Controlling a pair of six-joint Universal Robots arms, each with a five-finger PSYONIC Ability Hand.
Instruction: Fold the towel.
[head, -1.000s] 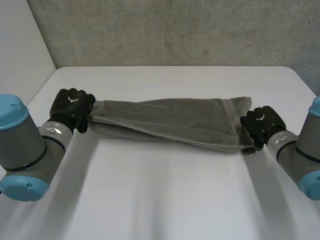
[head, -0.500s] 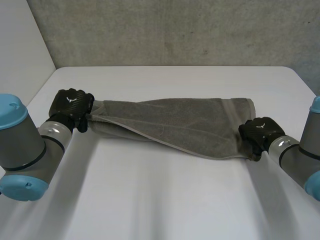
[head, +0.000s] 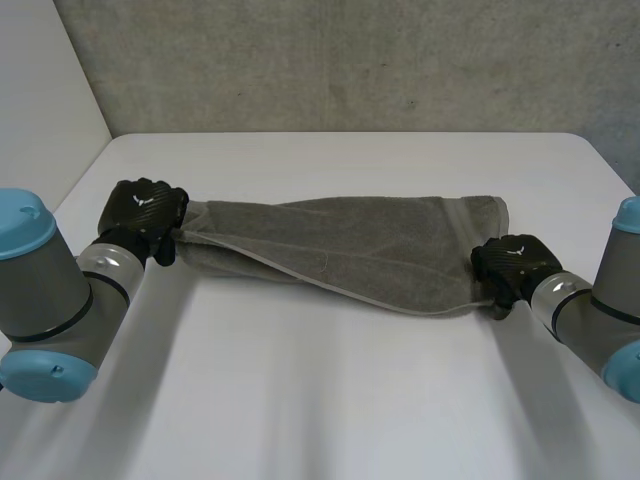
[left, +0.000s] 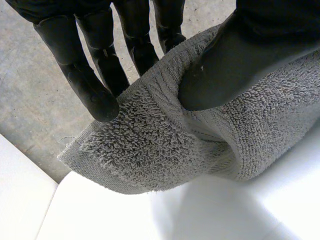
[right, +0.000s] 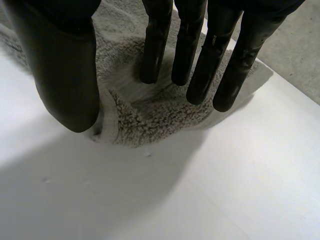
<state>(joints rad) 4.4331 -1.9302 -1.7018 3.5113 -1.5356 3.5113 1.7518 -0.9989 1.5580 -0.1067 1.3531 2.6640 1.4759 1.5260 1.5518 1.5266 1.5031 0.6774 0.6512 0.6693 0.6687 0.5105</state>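
The grey towel (head: 350, 250) is laid stretched sideways across the white counter (head: 330, 400), loosely doubled over on itself. Its left end (left: 150, 150) is held raised, pinched between the thumb and fingers of the left robot hand (head: 147, 210) (left: 235, 55). Its near right corner (right: 150, 115) is bunched on the counter, gripped between the thumb and straight fingers of the right robot hand (head: 510, 262) (right: 65, 75).

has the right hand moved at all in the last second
Yes. The robot's black right hand, at the end of the grey terry towel, has shifted inward, away from the white table's right edge and slightly toward the camera.
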